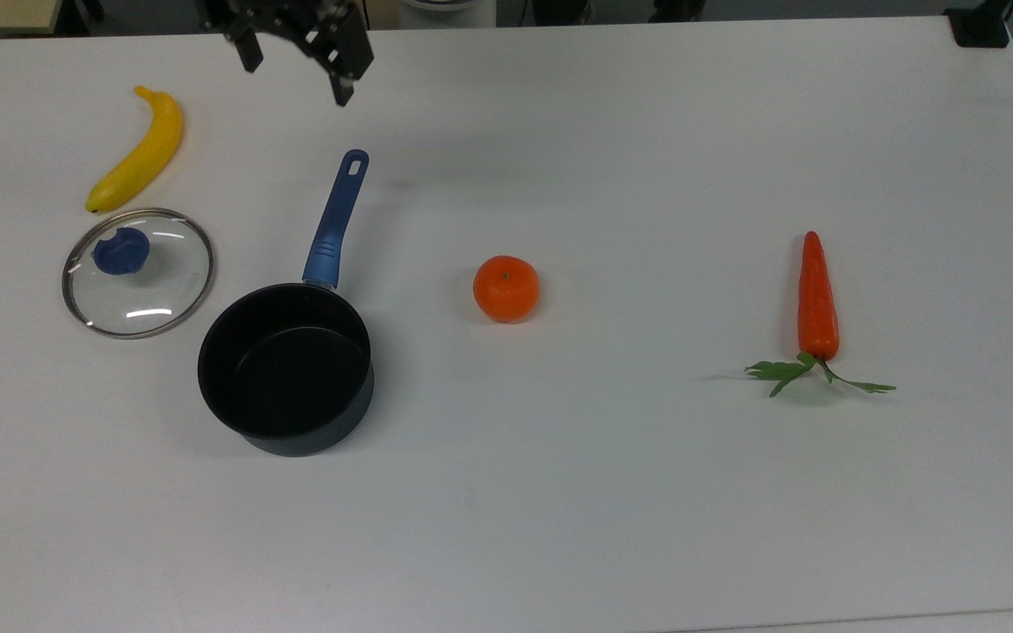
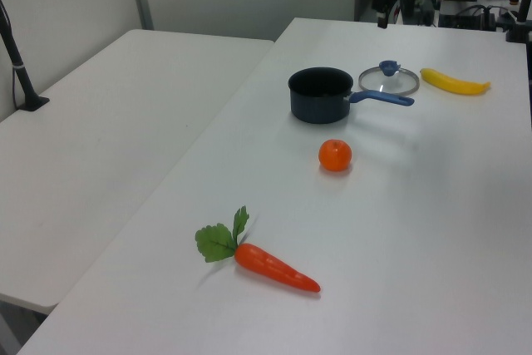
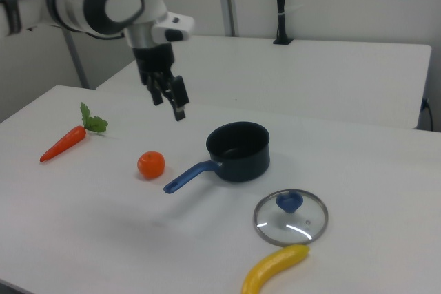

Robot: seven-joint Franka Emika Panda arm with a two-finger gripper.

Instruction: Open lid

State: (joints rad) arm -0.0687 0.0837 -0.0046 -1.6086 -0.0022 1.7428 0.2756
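I find the glass lid (image 1: pixel 138 272) flat on the table beside the saucepan (image 1: pixel 287 369); gripper (image 1: pixel 297 63) parted, empty, apparently well above. I'd park clear.

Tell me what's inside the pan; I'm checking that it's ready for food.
Nothing: the pan shows its bare dark bottom in the top view. The lid lies on the table beside it. The near inner wall is hidden.

A dark saucepan (image 1: pixel 287 369) with a blue handle (image 1: pixel 336 220) stands open on the white table (image 1: pixel 647 510). A banana (image 1: pixel 139 159), a mandarin (image 1: pixel 506 288) and a carrot (image 1: pixel 817 299) lie apart.
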